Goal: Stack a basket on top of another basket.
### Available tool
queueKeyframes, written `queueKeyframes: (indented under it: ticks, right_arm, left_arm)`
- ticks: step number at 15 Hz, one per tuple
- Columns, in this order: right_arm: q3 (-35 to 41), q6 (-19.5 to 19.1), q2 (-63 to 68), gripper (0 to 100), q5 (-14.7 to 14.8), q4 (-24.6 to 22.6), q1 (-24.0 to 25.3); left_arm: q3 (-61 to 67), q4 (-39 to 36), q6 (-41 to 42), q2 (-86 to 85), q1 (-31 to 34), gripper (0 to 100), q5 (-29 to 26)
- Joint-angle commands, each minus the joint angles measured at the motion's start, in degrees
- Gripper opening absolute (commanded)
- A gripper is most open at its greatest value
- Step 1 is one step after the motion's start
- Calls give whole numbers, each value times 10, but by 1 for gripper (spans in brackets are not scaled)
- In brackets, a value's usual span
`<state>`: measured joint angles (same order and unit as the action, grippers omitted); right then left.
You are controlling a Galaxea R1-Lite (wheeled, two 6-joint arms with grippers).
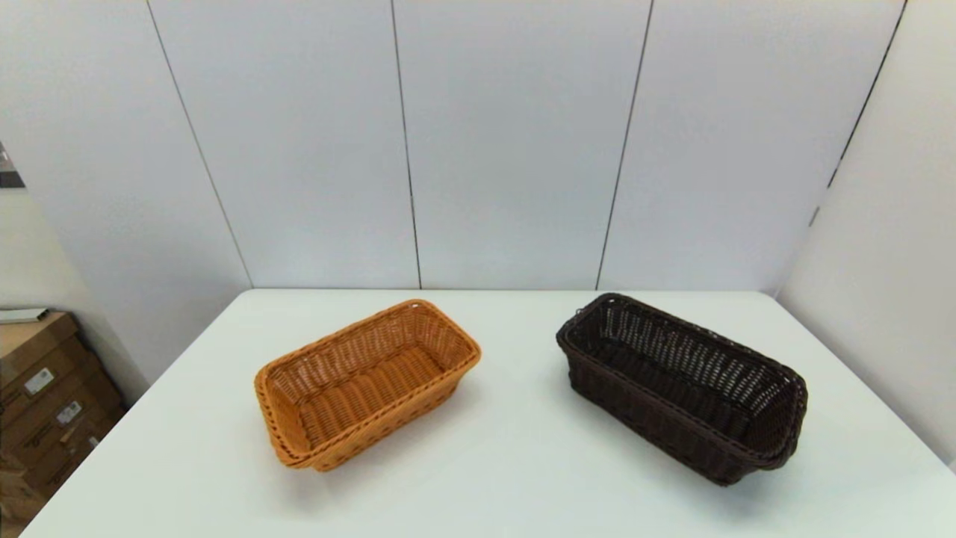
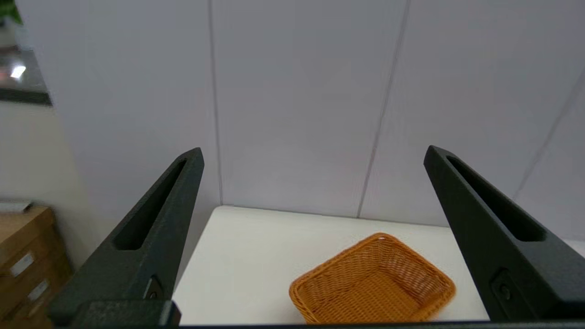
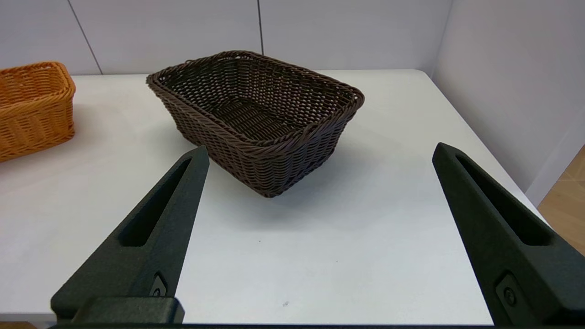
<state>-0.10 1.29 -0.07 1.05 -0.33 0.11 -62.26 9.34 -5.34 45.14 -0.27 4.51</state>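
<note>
Before me the white desk [image 1: 508, 478] carries two wicker baskets, both upright and open, standing well apart with bare surface between them. The orange-tan basket [image 1: 366, 385] sits on my left, turned at an angle, its braided rim facing up. The dark brown basket [image 1: 683, 388] sits on my right, also angled, with an open-weave band under its rolled rim. Pale wall panels [image 1: 515, 142] rise behind the desk, and brown cardboard boxes [image 1: 45, 403] stand off its left edge.

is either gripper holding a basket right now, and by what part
Nothing is held. Both the left gripper and right gripper are open; the dark brown basket and orange-tan basket sit apart on the table.
</note>
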Motion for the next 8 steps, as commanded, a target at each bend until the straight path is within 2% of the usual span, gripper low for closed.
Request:
queueKeyframes:
  ticks: [1, 2, 5, 7, 8]
  right_arm:
    - [0, 0, 1, 100, 0, 0, 1]
    - [0, 0, 1, 100, 0, 0, 0]
    - [0, 0, 1, 100, 0, 0, 0]
    - [0, 0, 1, 100, 0, 0, 1]
    - [0, 0, 1, 100, 0, 0, 0]
  left_arm:
    - [-216, 174, -111, 299, -5, 100, 164]
    - [-233, 218, -160, 337, -9, 100, 190]
    - [-238, 335, -309, 429, -40, 100, 196]
    - [-233, 389, -392, 478, -57, 100, 177]
    - [-233, 416, -416, 493, -61, 100, 142]
